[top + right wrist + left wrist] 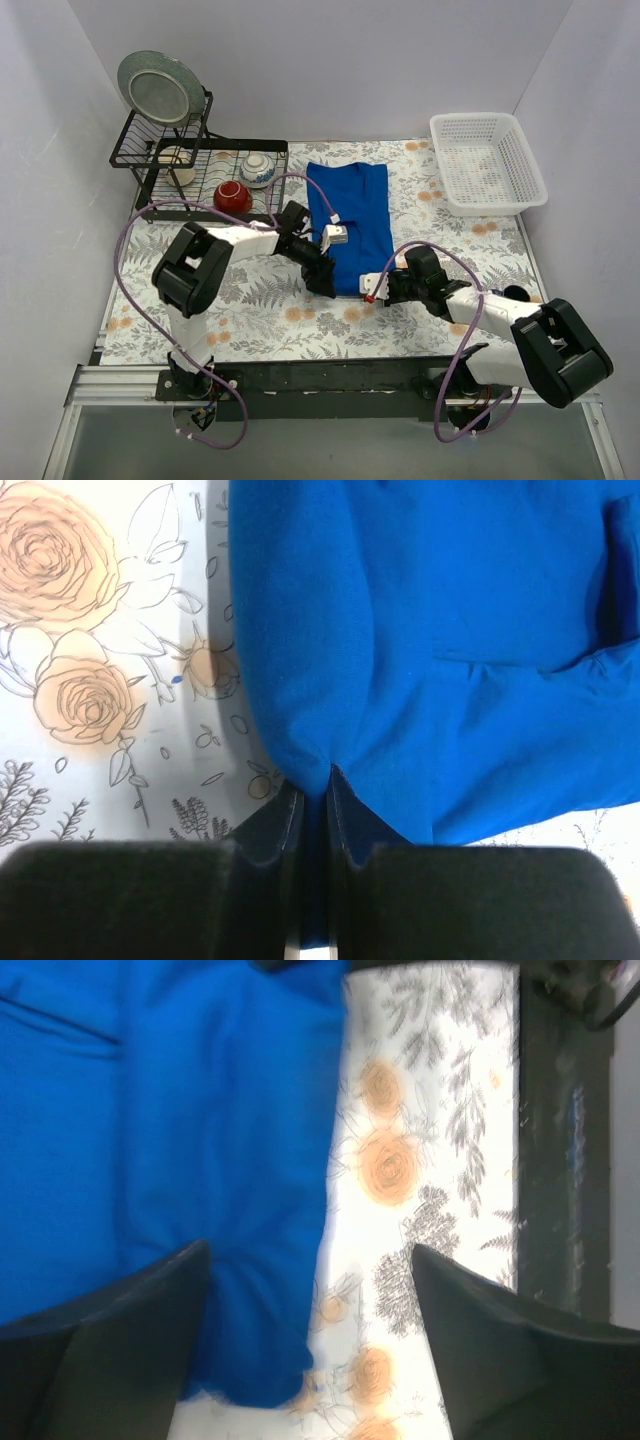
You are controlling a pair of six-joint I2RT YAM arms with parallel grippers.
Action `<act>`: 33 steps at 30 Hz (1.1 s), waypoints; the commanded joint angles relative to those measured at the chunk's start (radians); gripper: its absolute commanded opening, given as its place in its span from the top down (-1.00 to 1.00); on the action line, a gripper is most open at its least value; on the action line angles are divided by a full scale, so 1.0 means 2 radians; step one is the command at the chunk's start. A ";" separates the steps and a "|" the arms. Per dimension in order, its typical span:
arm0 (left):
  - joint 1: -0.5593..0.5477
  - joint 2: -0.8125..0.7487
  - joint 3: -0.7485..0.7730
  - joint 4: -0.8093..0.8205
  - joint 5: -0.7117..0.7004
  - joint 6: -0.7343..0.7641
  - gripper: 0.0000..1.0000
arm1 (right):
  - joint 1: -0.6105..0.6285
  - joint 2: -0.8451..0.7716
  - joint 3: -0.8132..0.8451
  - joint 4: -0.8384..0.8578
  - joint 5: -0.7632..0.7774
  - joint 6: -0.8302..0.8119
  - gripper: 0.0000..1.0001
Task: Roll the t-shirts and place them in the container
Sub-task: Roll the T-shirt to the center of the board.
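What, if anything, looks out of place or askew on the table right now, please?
Nothing stands out. The t-shirt lies folded in a neat strip, only puckered where the right claw pinches its near edge; the left claw is open over its other near corner.

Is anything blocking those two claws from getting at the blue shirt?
Nothing visible does. The right gripper is shut on the t-shirt at its near edge, with cloth pinched between its fingers. The left gripper is open over the near left corner, with the cloth's edge lying in its gap. Only bare tablecloth lies beside it.
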 commanded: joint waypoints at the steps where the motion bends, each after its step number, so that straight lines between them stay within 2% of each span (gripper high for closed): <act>1: -0.001 -0.118 -0.085 0.112 -0.075 -0.003 -0.96 | -0.004 0.009 0.044 -0.067 -0.022 0.042 0.81; 3: -0.012 -0.169 -0.141 0.177 -0.110 0.012 -0.96 | -0.005 0.024 0.077 -0.109 -0.042 0.060 0.82; 7: -0.048 -0.215 -0.211 0.264 -0.208 0.050 -0.96 | -0.008 0.055 0.110 -0.163 -0.075 0.115 0.84; 17: -0.118 -0.238 -0.303 0.356 -0.282 0.137 -0.93 | -0.028 0.091 0.143 -0.210 -0.104 0.141 0.86; 21: -0.123 -0.222 -0.317 0.392 -0.316 0.170 -0.71 | -0.035 0.102 0.157 -0.227 -0.115 0.131 0.86; 27: -0.125 -0.206 -0.331 0.419 -0.329 0.214 -0.32 | -0.049 0.138 0.195 -0.267 -0.147 0.132 0.86; 28: -0.125 -0.205 -0.329 0.416 -0.330 0.224 -0.10 | -0.051 0.147 0.200 -0.275 -0.154 0.132 0.86; 31: -0.125 -0.199 -0.323 0.404 -0.330 0.231 0.16 | -0.054 0.160 0.213 -0.285 -0.161 0.133 0.85; 32: -0.125 -0.199 -0.322 0.401 -0.328 0.234 0.38 | -0.055 0.162 0.220 -0.292 -0.163 0.132 0.85; 33: -0.125 -0.202 -0.320 0.397 -0.325 0.235 0.48 | -0.056 0.163 0.223 -0.297 -0.164 0.131 0.85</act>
